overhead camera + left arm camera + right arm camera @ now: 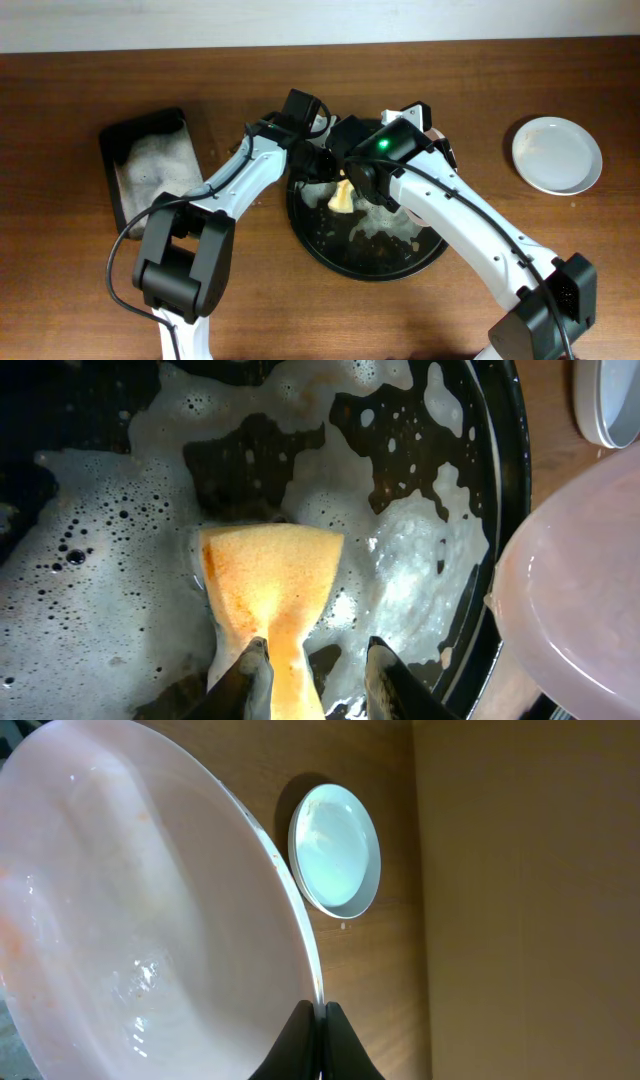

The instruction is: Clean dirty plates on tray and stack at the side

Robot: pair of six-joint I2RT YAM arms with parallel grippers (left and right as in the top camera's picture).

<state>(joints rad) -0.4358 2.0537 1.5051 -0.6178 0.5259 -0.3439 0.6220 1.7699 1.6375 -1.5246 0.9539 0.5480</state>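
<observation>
Only the right wrist view showed us the right tool [320, 1028] clamping a plate [130, 920] by its rim. The left tool [316, 660] stood parted around a sponge [270, 585] in the foamy tray [505, 480].

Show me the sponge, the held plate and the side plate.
sponge [268, 585], left wrist view, its middle.
held plate [130, 920], right wrist view, its inner face.
side plate [557, 153], overhead view, its centre.

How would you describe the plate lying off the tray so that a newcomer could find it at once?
Start at the big black tray mid-table. To its right, a white plate lies flat on bare wood, alone, with no arm touching it.
</observation>
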